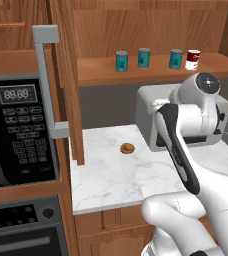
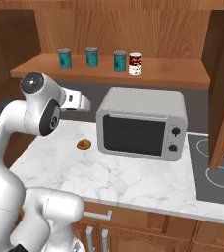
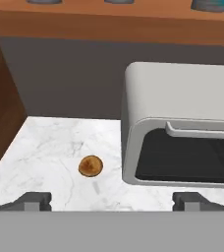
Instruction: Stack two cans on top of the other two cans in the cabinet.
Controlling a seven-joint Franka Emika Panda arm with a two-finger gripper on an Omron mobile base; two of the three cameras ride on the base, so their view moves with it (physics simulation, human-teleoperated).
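Cans [image 1: 144,58] well above end effector [image 3: 111,201]

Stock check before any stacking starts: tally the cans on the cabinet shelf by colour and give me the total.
Teal-blue cans with silver tops: 3
Red and white can: 1
Total: 4 cans, all standing upright and apart in one row on the cabinet shelf, none stacked yet.
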